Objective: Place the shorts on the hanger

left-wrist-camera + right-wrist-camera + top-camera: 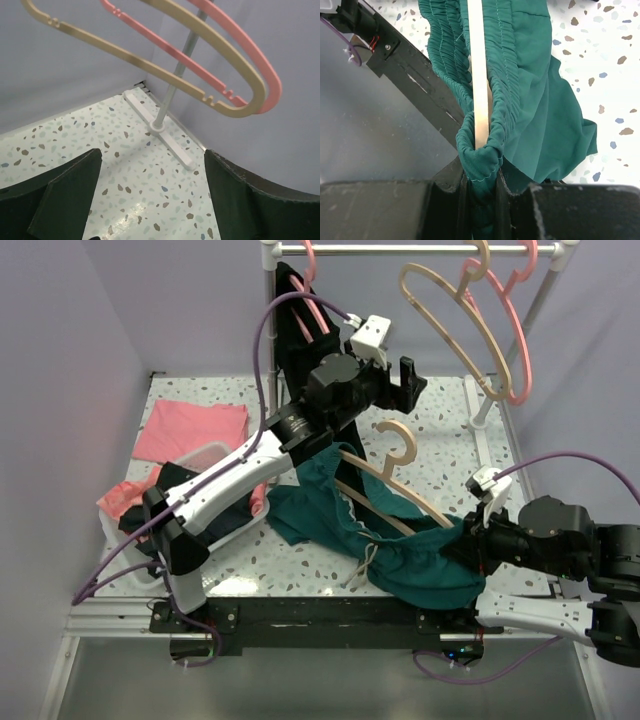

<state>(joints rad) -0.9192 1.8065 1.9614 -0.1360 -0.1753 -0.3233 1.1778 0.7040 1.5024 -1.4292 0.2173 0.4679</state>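
Note:
The teal-green shorts hang bunched from my right gripper above the front middle of the table, with the pale drawstring hanging near the front edge. The tan wooden hanger is held slanted with them, hook towards the back, with one arm inside the waistband. My right gripper is shut on the waistband's end. In the right wrist view its jaws pinch the gathered shorts wrapped over the tip of the hanger's arm. My left gripper is open and empty, raised at the back near the rack. The table top and the rack's white foot show between its fingers.
A clothes rack stands at the back with pink hangers, another tan hanger and a long black garment. Its white foot runs along the right wall. Pink cloths and a clear bin sit at left.

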